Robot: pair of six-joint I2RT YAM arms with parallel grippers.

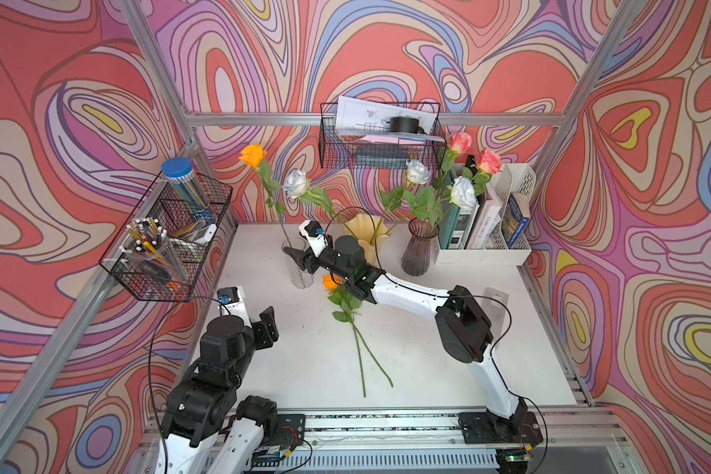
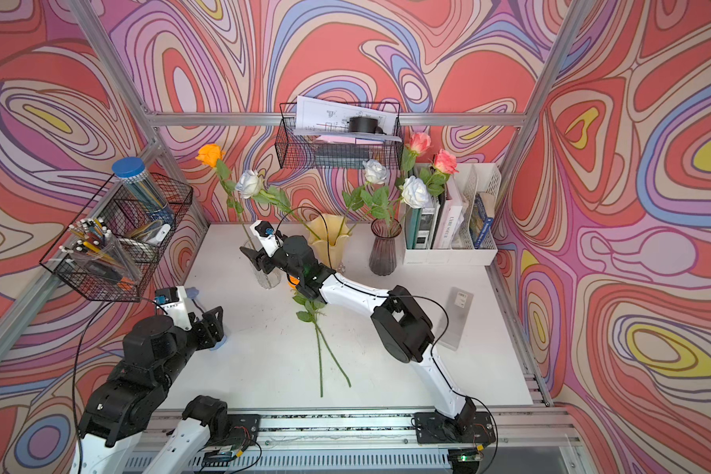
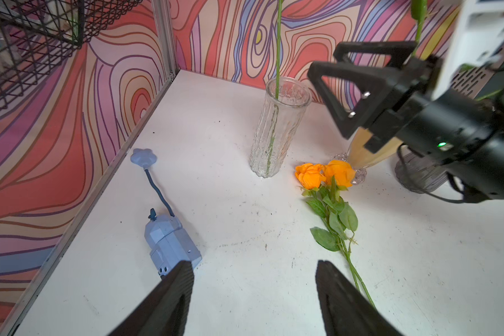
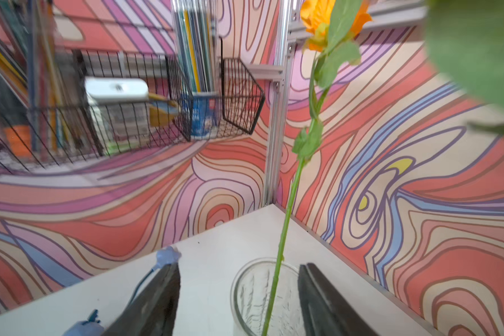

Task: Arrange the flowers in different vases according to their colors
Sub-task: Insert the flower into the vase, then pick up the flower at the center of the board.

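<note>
Surface: white table (image 1: 427, 361), scuffed, boxed in by swirl-patterned walls (image 1: 79, 123) on an aluminium frame (image 1: 304, 119). Wire baskets (image 1: 173, 246) hang left and rear. A file rack (image 1: 510, 246) stands rear right.

Clear vase (image 1: 297, 269), rear centre-left: one orange rose (image 1: 253, 155), axis near vertical, bloom up, leaning rearward-left. Loose roses (image 3: 323, 174), two, orange, lie flat near that vase's base: blooms toward the vases, stems running toward the front edge and crossing midway. Yellow vase (image 1: 364, 232) holds three white roses (image 1: 296, 183). Purple vase (image 1: 417, 250) holds two pink roses (image 1: 460, 141).

Right gripper (image 4: 239, 265): jaws spread at the clear vase rim, the stem beyond the fingertips. Left gripper (image 3: 254, 263): jaws spread, empty, above the table's left side.

The left wrist view shows both loose blooms and a blue toy (image 3: 169, 241). In both top views the right arm hides part of the blooms. The right wrist view alone shows the gap between stem and both fingers
</note>
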